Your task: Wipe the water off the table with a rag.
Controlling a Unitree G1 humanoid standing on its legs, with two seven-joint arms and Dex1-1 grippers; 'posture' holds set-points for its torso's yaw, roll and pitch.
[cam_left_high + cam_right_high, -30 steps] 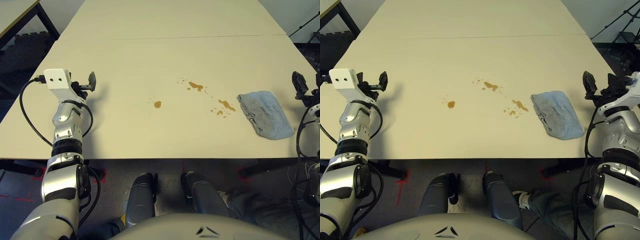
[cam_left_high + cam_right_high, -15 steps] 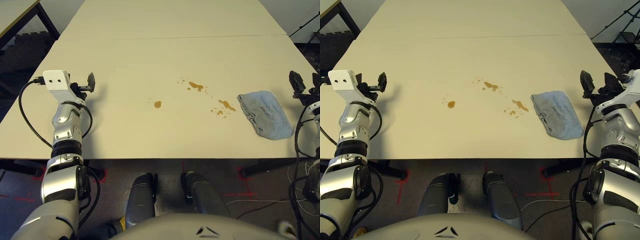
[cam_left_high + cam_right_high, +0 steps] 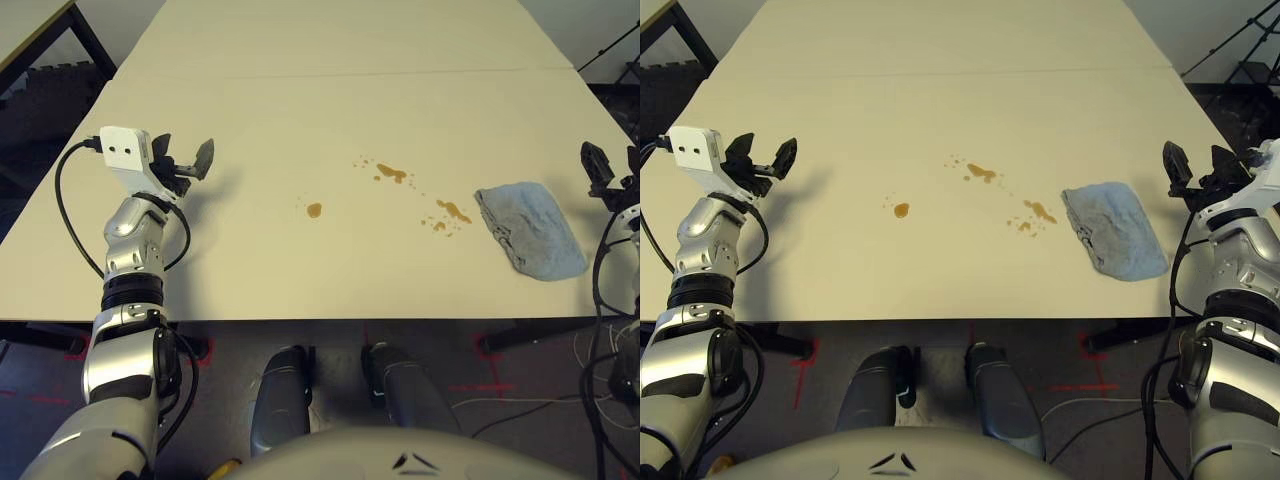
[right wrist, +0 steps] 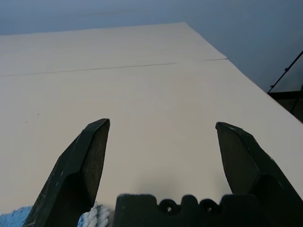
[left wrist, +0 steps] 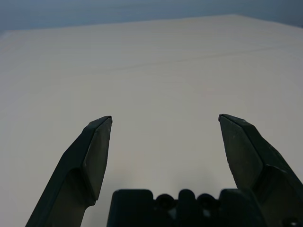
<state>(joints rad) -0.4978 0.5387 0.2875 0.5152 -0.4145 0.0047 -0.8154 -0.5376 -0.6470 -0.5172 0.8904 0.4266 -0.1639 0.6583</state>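
The light blue-grey rag (image 3: 530,228) lies crumpled on the cream table (image 3: 300,110) near its right edge. Amber water drops sit in three spots: a single splotch (image 3: 314,209), a cluster (image 3: 392,172) farther back, and a cluster (image 3: 447,213) just left of the rag. My right gripper (image 3: 1198,165) hovers open at the table's right edge, right of the rag; a corner of the rag (image 4: 14,218) shows beside its fingers. Far to the left of the drops, my left gripper (image 3: 183,152) is open over the table's left part, with nothing between its fingers (image 5: 97,146).
A thin seam (image 3: 350,75) crosses the tabletop behind the drops. Another table's corner (image 3: 30,25) stands at the far left over dark floor. A black cable (image 3: 70,210) loops off my left wrist. A tripod leg (image 3: 610,45) stands beyond the right edge.
My left gripper has swung a little to the right, toward the middle of the table. The right gripper has barely shifted. Rag and drops lie as before.
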